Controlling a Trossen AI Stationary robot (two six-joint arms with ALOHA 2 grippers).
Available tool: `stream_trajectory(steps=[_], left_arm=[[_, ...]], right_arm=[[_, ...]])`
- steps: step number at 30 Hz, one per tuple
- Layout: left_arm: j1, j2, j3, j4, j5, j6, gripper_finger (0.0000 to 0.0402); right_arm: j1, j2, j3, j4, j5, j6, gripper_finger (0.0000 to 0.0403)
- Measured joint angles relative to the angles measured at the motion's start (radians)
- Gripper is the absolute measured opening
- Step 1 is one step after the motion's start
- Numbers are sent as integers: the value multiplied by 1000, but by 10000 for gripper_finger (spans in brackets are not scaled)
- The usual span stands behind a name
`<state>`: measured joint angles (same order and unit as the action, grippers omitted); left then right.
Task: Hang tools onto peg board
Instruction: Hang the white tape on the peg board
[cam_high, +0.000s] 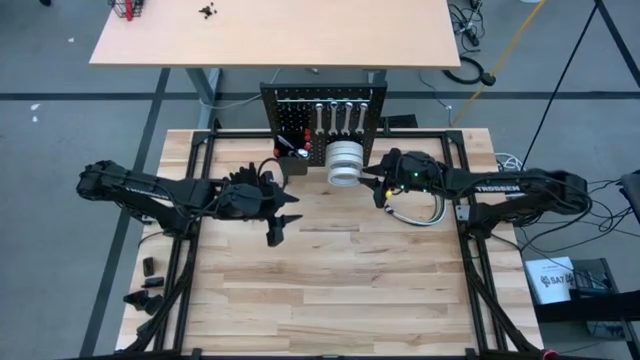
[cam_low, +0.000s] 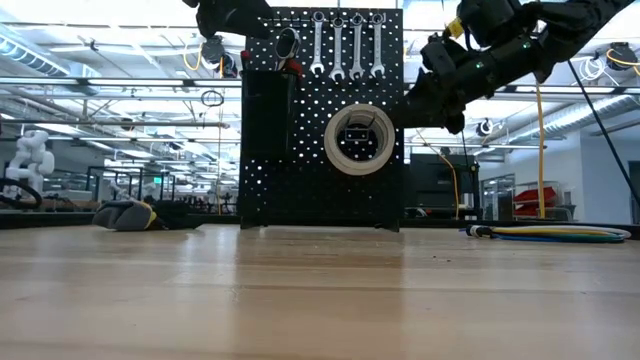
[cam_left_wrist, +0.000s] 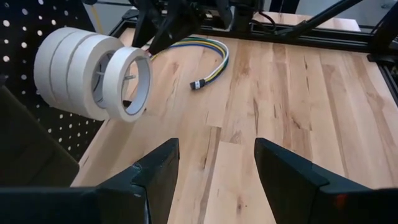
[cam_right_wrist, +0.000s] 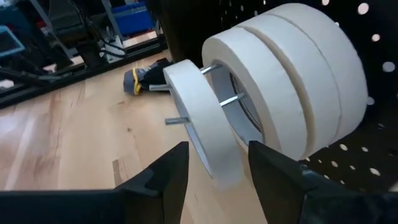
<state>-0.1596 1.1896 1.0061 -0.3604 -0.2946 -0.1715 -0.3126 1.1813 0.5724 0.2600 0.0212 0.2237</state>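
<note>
Right tool sits just beside the outermost white tape roll, fingers parted either side of its lower rim; whether they touch it, I cannot tell. That thin roll hangs near the tip of a wire hook, apart from the three wider white tape rolls stacked against the upright black perforated peg board. Up top on the board, four silver open-end wrenches hang in a row, with a black box bin to one side. Left tool hangs over the pale wooden surface, fingers part open, nothing between them, well apart from the rolls. A bundle of coloured cables lies on the surface.
</note>
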Motion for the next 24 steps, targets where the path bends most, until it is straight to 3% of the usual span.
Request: stream_trajectory(steps=[15, 24], left_arm=[[0, 0, 0, -1, 0, -5, 212], [0, 0, 0, 21, -1, 2, 212]], right_arm=[[0, -183, 0, -101, 4, -34, 162], [18, -168, 1, 145, -19, 20, 152]])
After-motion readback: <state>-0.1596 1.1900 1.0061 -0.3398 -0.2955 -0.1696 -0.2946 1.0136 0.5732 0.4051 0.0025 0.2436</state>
